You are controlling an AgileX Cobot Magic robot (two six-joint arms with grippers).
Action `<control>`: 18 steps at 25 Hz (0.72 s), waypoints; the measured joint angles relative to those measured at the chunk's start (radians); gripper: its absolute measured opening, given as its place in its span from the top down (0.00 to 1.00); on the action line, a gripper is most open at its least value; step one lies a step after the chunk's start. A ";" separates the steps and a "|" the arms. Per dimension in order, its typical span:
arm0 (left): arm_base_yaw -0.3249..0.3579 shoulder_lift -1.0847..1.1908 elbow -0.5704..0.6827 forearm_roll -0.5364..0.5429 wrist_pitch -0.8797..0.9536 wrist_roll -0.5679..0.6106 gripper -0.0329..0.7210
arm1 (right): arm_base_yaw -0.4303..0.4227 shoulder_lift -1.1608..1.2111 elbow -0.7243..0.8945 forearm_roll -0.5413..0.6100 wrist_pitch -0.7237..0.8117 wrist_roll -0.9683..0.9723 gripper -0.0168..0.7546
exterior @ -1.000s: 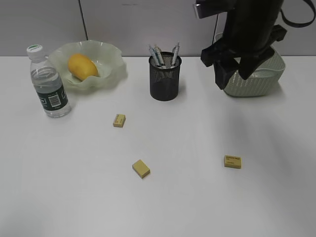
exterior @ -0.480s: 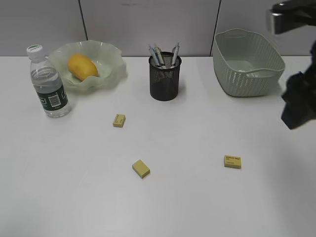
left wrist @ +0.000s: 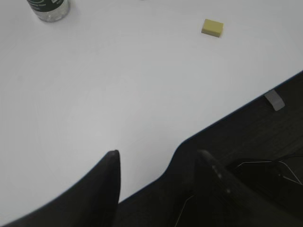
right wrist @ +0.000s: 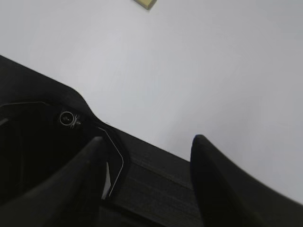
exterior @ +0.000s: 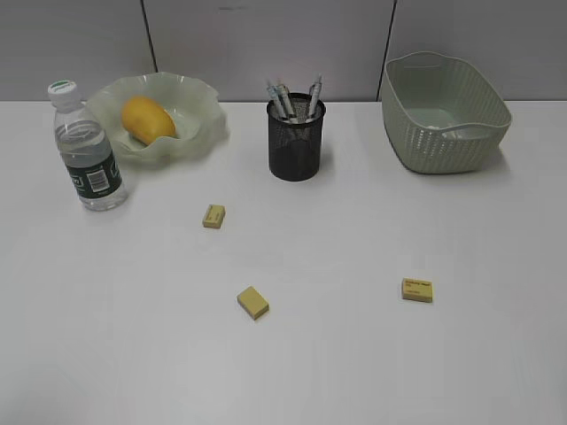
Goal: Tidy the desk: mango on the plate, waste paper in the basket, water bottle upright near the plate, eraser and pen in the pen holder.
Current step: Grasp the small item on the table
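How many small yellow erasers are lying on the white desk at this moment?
3. One eraser lies in front of the plate, one nearest the front edge, one toward the right below the basket. None shows inside the pen holder, though its mesh could hide one.

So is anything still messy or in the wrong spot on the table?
Yes. Three small yellow erasers lie loose on the desk, not in the pen holder. The mango sits in the plate, and the water bottle stands upright.
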 joint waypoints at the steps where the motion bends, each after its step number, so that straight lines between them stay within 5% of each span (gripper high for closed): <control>1: 0.000 0.000 0.000 0.000 0.000 0.000 0.45 | 0.000 -0.042 0.022 0.000 -0.001 0.012 0.39; 9: 0.000 0.000 0.000 0.001 0.000 0.000 0.45 | 0.000 -0.300 0.098 -0.024 -0.006 0.073 0.39; 18: 0.000 0.006 -0.031 0.017 -0.115 0.000 0.43 | 0.000 -0.336 0.104 -0.083 -0.010 0.080 0.39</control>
